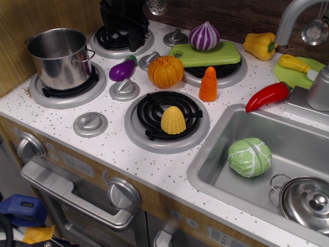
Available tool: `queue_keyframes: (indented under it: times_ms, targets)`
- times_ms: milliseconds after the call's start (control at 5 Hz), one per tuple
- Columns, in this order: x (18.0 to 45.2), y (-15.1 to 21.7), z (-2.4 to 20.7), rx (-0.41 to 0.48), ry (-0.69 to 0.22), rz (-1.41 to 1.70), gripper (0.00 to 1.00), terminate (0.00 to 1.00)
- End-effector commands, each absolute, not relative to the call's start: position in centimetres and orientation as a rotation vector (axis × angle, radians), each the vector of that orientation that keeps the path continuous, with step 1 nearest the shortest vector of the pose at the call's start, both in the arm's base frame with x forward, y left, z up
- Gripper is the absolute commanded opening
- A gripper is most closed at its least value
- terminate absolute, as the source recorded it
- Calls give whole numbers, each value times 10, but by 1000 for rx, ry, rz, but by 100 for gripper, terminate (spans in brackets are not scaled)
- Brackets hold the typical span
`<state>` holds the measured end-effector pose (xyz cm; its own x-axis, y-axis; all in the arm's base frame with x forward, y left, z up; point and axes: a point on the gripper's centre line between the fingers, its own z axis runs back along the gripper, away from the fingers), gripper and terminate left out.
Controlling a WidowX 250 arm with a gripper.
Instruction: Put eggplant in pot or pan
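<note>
The eggplant (pixel 122 69) is small, glossy purple with a dark green stem cap. It lies on the white stove top between the left burners, just left of the orange pumpkin (pixel 165 71). The tall shiny steel pot (pixel 57 56) stands upright and empty on the front left burner, to the left of the eggplant. My black gripper (pixel 129 37) hangs over the back left burner, behind the eggplant and apart from it. It holds nothing that I can see. Its dark fingers blend together, but the jaws stand wide open.
A yellow corn piece (pixel 173 121) sits on the front middle burner, with an orange carrot (pixel 208 84) behind it. A striped onion (pixel 204 36) rests on a green board (pixel 226 54). A red pepper (pixel 268 95) lies by the sink (pixel 216 154), which holds a cabbage (pixel 250 157) and a small lidded pot (pixel 306 200).
</note>
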<state>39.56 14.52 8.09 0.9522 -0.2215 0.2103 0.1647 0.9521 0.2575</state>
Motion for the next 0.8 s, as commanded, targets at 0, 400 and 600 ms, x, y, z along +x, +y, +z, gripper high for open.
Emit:
queue_keyframes:
  times_ms: [0,400,600]
  targets:
    - [396,145,81,240,-240,-198,100,0]
    - [412,161,57,221,-304,-158,100,0]
    - [414,164,41,219,-318,-130,100,0]
